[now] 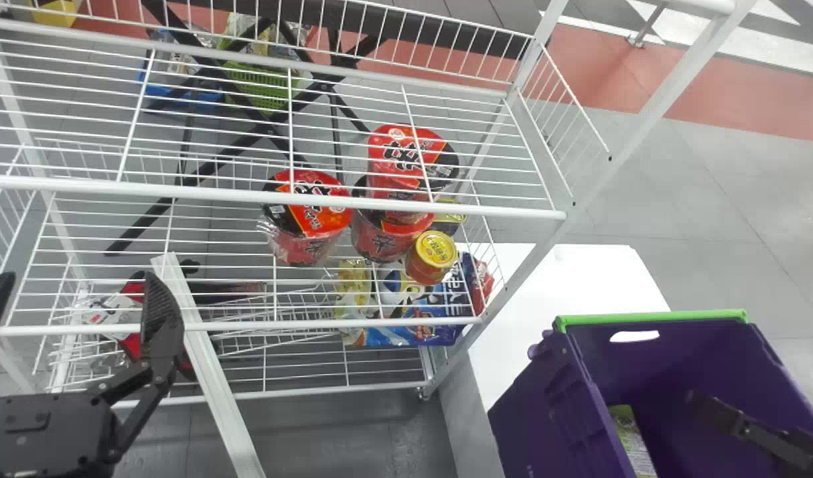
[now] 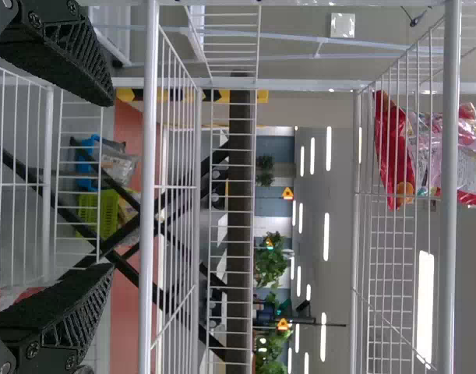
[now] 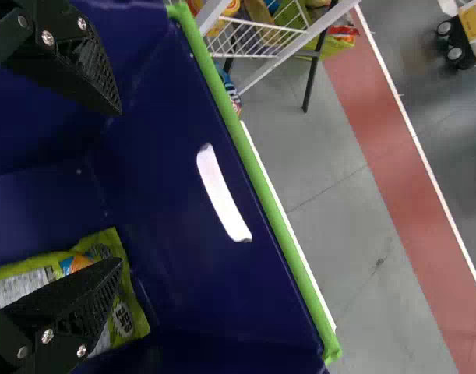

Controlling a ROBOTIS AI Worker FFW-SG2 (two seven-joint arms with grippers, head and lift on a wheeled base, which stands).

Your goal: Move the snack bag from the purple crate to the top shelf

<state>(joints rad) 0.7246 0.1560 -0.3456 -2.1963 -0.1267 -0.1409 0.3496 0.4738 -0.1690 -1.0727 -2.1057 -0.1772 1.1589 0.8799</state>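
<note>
Crate [image 1: 545, 411], smooth-walled, crinkled snack bag [image 3: 127, 304] inside, left end effector [image 1: 81, 282] and right end effector [image 1: 728, 417] released

The left gripper [image 1: 81, 277] was black, with a broad, blocky body [image 1: 54, 439] that bore a small raised plate [image 1: 28, 421] and a few little round screws. Slim black bars [image 1: 141, 408] joined body and fingers [image 2: 62, 66]. These were wedge-shaped, narrowing towards the tips, with grainy dark faces and slanting ribs along the sides. The right gripper [image 1: 738, 421] was black too, its fingers [image 3: 82, 70] ribbed alike, with shiny silver screws [image 3: 47, 336] near their bases.
</note>
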